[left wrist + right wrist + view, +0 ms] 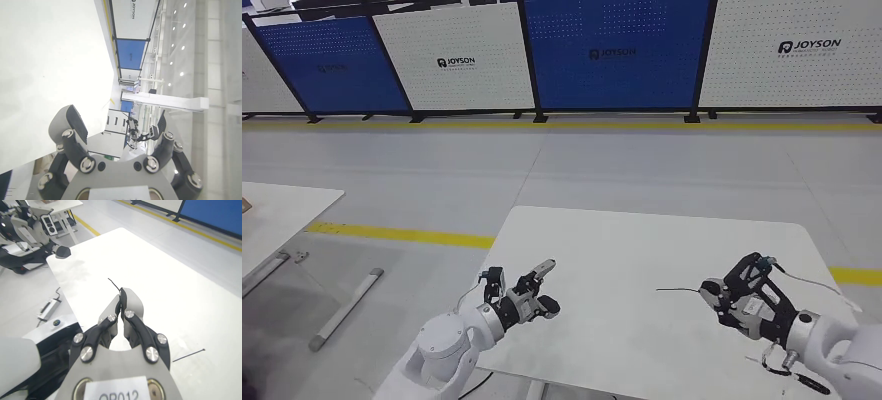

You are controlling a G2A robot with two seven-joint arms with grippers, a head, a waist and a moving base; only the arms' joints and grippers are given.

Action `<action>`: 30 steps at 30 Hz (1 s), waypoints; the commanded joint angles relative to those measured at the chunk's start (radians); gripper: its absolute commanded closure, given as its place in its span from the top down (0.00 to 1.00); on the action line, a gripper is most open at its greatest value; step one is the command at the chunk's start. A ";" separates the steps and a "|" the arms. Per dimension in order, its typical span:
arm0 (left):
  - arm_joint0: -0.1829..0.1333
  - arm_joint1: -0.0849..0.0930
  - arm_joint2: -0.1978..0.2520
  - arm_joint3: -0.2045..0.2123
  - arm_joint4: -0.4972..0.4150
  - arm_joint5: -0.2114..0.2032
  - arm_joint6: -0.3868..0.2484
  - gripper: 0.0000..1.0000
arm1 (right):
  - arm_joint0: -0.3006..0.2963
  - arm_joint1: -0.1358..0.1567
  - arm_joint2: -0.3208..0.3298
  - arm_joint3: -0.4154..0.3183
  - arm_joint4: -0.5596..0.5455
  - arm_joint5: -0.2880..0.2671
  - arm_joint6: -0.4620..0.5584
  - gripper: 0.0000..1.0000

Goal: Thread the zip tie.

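Note:
My right gripper (121, 297) is shut on a black zip tie (114, 283), whose thin tail sticks out past the fingertips. In the top view this gripper (714, 293) hovers over the right part of the white table (622, 250), and the zip tie (677, 290) points toward the other arm. My left gripper (121, 118) is open with nothing between its fingers. It hangs at the table's near left edge (522, 280), well apart from the tie. A second black zip tie (189, 355) lies flat on the table beside the right gripper.
The left wrist view catches the right gripper (132, 130) far off. Blue and white pegboard panels (612, 50) stand behind a yellow floor line. Another white table (282, 215) sits at the far left. A small device with a cable (47, 306) lies below the table edge.

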 commanded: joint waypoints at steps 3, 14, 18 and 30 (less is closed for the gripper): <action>-0.046 0.029 0.086 0.035 -0.073 0.000 -0.036 1.00 | 0.051 -0.013 -0.078 -0.067 -0.227 0.015 -0.018 0.00; -0.178 0.085 0.241 0.087 -0.221 0.000 0.031 1.00 | 0.176 -0.032 -0.254 -0.046 -0.299 -0.010 -0.009 0.00; -0.178 0.085 0.241 0.087 -0.221 0.000 0.031 1.00 | 0.176 -0.032 -0.254 -0.046 -0.299 -0.010 -0.009 0.00; -0.294 0.088 0.409 0.121 -0.429 0.000 0.086 1.00 | 0.278 -0.040 -0.442 -0.104 -0.514 -0.010 0.034 0.00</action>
